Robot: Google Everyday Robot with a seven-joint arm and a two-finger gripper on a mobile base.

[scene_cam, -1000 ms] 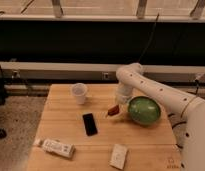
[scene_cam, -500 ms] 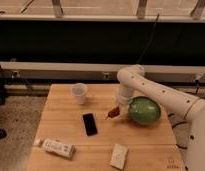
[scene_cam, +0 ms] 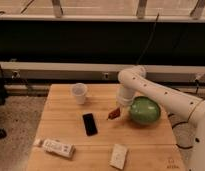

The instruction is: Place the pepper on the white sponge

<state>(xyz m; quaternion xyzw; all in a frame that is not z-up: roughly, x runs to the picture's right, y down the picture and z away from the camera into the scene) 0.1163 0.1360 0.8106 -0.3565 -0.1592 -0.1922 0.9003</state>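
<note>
The gripper (scene_cam: 116,109), clenched on the pepper (scene_cam: 112,115), hangs mid-table; the white sponge (scene_cam: 118,156) lies from it straight toward the table's front edge

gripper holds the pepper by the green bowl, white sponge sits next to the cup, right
No. The camera view shows the white sponge near the front, far from the cup. The gripper does hold the pepper by the green bowl.
</note>
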